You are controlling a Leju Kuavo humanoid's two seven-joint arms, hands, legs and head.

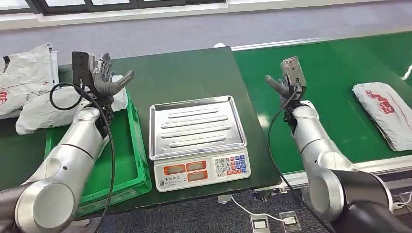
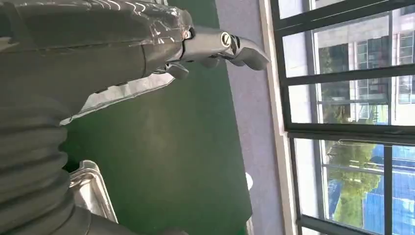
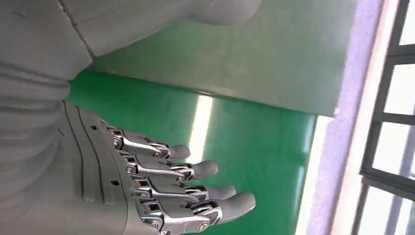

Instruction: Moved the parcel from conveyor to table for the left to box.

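I have both hands raised and empty at this point: my right hand [image 1: 290, 83] hovers over the conveyor [image 1: 340, 73] near its left edge, fingers spread apart with nothing between them — the right wrist view shows them fanned over bare green belt. My left hand [image 1: 108, 80] is lifted above the far end of the green crate [image 1: 133, 160], fingers loosely apart, holding nothing. The parcel [image 1: 388, 114] I need lies flat on the conveyor near its right edge, well apart from my right hand, so I judge the step in hand to be the reach and pick. To do it well I would swing the right arm out across the belt, come down on the parcel's near long side and close on the middle of the soft bag — a grip at one end would probably let it sag and slip. Then I would carry it over to the dark tabletop [image 1: 194, 77], keeping clear of the scale [image 1: 197, 141] at its front edge. Other bagged parcels [image 1: 29, 92] are heaped beyond the crate.
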